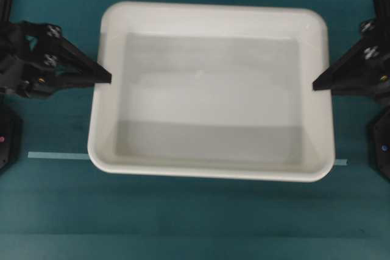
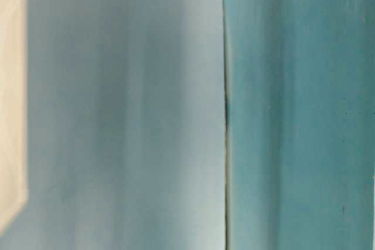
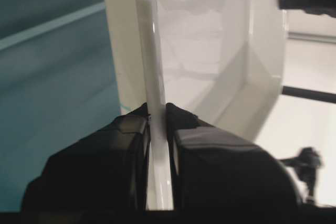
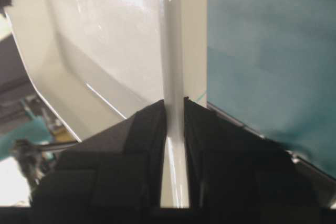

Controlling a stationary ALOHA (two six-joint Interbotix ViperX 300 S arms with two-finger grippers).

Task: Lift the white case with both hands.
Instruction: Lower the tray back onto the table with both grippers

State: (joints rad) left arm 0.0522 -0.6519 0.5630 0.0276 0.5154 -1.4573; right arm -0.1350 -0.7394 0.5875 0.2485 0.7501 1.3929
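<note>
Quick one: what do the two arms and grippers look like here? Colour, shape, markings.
Both are matte black. The left gripper and right gripper have long fingers tapering to narrow wedge tips. Small black-and-white square tags sit on the upper links. Small coloured dots show on the black housings at the frame edges. No cabling is clearly visible.

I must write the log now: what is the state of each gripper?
Left gripper: shut on the rim of the white case.
Right gripper: shut on the opposite rim of the case.
</note>
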